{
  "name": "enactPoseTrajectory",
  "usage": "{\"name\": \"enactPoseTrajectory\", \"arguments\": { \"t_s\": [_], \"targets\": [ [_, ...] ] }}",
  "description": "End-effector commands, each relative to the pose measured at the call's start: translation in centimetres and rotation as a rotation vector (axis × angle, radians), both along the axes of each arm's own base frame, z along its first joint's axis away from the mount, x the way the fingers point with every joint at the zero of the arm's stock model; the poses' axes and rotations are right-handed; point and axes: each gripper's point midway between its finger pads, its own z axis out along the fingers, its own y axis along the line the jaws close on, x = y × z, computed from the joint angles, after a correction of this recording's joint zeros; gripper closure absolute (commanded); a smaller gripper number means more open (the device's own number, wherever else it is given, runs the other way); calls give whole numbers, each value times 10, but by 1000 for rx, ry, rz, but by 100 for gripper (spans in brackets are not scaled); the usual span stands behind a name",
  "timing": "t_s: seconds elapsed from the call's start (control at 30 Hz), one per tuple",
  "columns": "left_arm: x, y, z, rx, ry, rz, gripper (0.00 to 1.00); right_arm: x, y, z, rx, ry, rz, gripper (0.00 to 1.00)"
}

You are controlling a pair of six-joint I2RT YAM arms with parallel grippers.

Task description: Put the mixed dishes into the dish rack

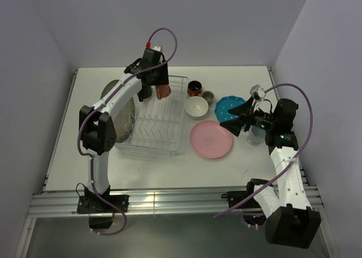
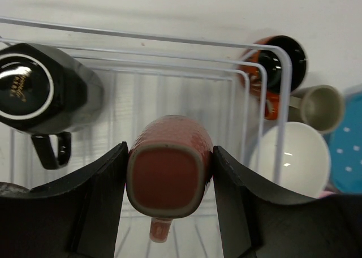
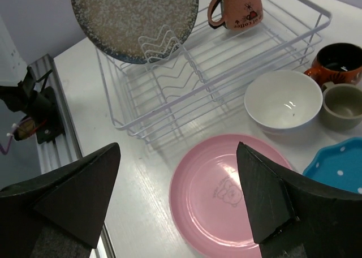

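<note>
**Step in hand — setting the pink mug into the rack**

My left gripper (image 2: 169, 173) is pinching the pink mug (image 2: 164, 193) across its body, one finger on each side. The mug is hanging base-up over the far end of the dish rack (image 1: 153, 130).

- I am judging the free bay to be the one just right of the black mug (image 2: 34, 88), which is sitting in the rack at the upper left of the left wrist frame.
- I am advising a straight descent, mouth down, with the handle at the lower centre of that frame kept off the wires.
- Release is best left until the rim is resting on the rack floor – a mug let go early may tip against the prongs.

My right gripper (image 3: 178, 147) is spread wide and holding nothing. It is hovering above the pink plate (image 3: 226, 196), which I judge to be a likely next pickup.

**What each view is adding**

- The left wrist view is showing the finger contact and the black mug, but neither the height above the wires nor the plate.
- The right wrist view is showing the mug clear of the rack, and the grey speckled plate (image 3: 133, 17) standing upright at the upper left.
- It is also showing what is waiting outside the rack: the white bowl (image 3: 283, 99), dark-red mug (image 3: 339, 63), grey-beige mug (image 3: 342, 105) and teal dotted plate (image 3: 339, 170).
- The top view is showing both arms at once, well apart.
</note>
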Motion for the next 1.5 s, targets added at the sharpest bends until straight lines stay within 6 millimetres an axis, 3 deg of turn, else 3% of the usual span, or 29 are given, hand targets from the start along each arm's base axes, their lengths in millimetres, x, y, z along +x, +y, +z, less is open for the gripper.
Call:
{"name": "enactPoseTrajectory", "arguments": {
  "t_s": [0.0,0.33,0.6,0.73,1.27,1.47],
  "targets": [
    [25,14,29,85,-136,35,100,-8,-1,5,7,-14,16,9],
    [51,19,3,177,-178,57,100,-5,-25,11,53,-63,-52,8],
    [67,15,-5,204,-224,43,100,-7,-26,11,75,-48,-51,8],
    [74,12,-19,222,-212,29,100,-7,-26,11,79,-47,-51,8],
    [80,16,-43,271,-200,32,100,-5,-27,12,81,-48,-51,7],
    [75,16,-50,262,-177,31,84,-4,-27,12,81,-45,-56,7]
  ]
}}
